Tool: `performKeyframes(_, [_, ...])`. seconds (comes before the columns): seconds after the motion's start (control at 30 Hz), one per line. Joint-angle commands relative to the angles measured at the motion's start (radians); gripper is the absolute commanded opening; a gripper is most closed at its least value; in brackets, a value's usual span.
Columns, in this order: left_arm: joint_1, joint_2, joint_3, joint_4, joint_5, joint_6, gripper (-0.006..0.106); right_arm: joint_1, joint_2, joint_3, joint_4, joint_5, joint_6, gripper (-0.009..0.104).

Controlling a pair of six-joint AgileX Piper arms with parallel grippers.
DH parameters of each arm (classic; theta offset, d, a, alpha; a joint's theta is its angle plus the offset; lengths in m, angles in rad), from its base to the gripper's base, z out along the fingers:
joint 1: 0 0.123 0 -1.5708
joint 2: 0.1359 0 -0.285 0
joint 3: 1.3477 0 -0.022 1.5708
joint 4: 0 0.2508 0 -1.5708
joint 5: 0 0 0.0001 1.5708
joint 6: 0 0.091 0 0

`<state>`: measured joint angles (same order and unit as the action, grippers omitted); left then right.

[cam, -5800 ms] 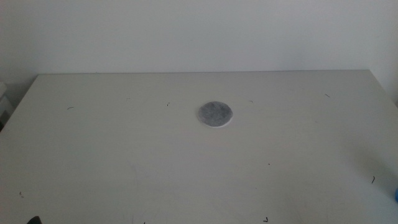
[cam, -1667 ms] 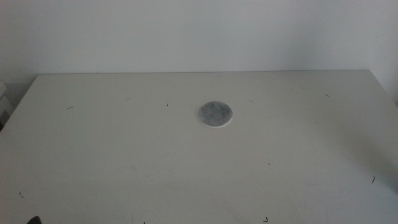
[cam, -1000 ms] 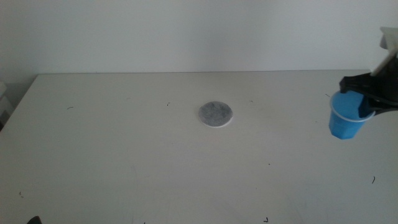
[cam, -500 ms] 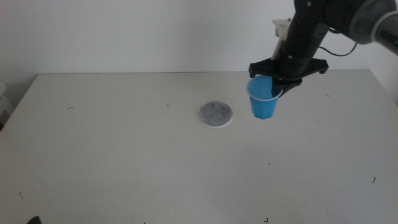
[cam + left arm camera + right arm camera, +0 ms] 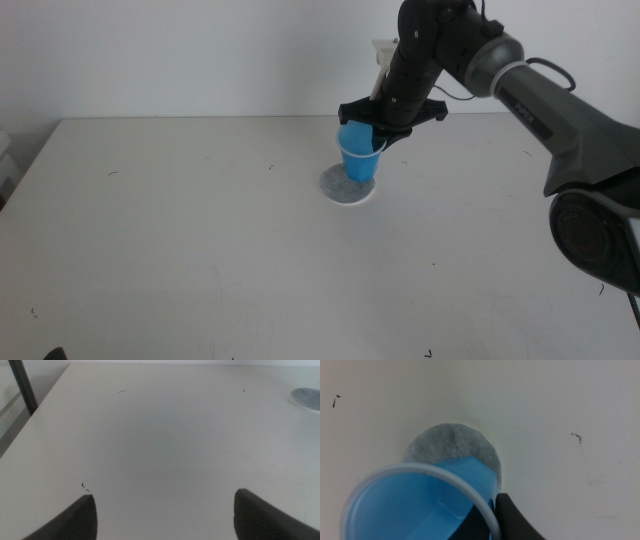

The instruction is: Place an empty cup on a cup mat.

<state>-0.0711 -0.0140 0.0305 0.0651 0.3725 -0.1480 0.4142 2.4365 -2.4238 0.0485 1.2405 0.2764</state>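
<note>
The blue cup (image 5: pixel 358 156) hangs upright and empty from my right gripper (image 5: pixel 379 138), which is shut on its rim with one jaw inside and one outside. The cup is over the far part of the grey cup mat (image 5: pixel 347 189); I cannot tell whether its base touches the mat. In the right wrist view the cup (image 5: pixel 420 505) fills the lower part, the mat (image 5: pixel 452 445) shows just beyond it, and the gripper (image 5: pixel 492 519) pinches the pale rim. My left gripper (image 5: pixel 165 510) waits open and empty near the table's front left; the mat (image 5: pixel 307 397) shows far off in its view.
The white table (image 5: pixel 200 250) carries only small dark specks. A white wall rises behind its far edge. The right arm reaches in from the right, high above the table's right half.
The right arm has carried the cup leftward from right of the mat and lowered it over the mat. The left arm has not moved.
</note>
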Motion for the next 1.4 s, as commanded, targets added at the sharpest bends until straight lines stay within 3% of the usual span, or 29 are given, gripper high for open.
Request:
performKeyframes(0.0, [0.001, -0.004, -0.006, 0.000, -0.067, -0.011, 0.105, 0.004, -0.042, -0.048, 0.018, -0.010, 0.000, 0.000])
performKeyframes(0.17, [0.001, -0.004, -0.006, 0.000, -0.067, -0.011, 0.105, 0.018, -0.009, -0.048, 0.057, -0.040, -0.003, 0.000])
performKeyframes(0.37, [0.001, -0.004, -0.006, 0.000, -0.067, -0.011, 0.105, 0.019, 0.008, -0.048, 0.061, -0.049, -0.014, 0.000])
performKeyframes(0.57, [0.001, -0.004, -0.006, 0.000, -0.067, -0.011, 0.105, 0.018, 0.007, -0.048, 0.025, -0.041, -0.052, 0.004])
performKeyframes(0.7, [0.001, -0.004, -0.006, 0.000, -0.067, -0.011, 0.105, 0.018, 0.007, -0.048, 0.033, -0.040, -0.059, 0.017])
performKeyframes(1.03, [0.001, -0.004, -0.006, 0.000, -0.067, -0.011, 0.105, 0.018, -0.024, -0.048, 0.077, -0.056, -0.059, 0.072])
performKeyframes(1.13, [0.001, -0.004, -0.006, 0.000, -0.067, -0.011, 0.105, 0.013, -0.064, -0.046, 0.073, -0.043, -0.059, 0.079])
performKeyframes(1.27, [0.001, -0.004, -0.006, 0.000, -0.067, -0.011, 0.105, 0.009, -0.144, -0.001, 0.065, -0.006, -0.064, 0.079])
performKeyframes(1.37, [0.001, -0.004, -0.006, 0.000, -0.067, -0.011, 0.105, 0.008, -0.243, 0.101, 0.020, -0.012, -0.081, 0.079])
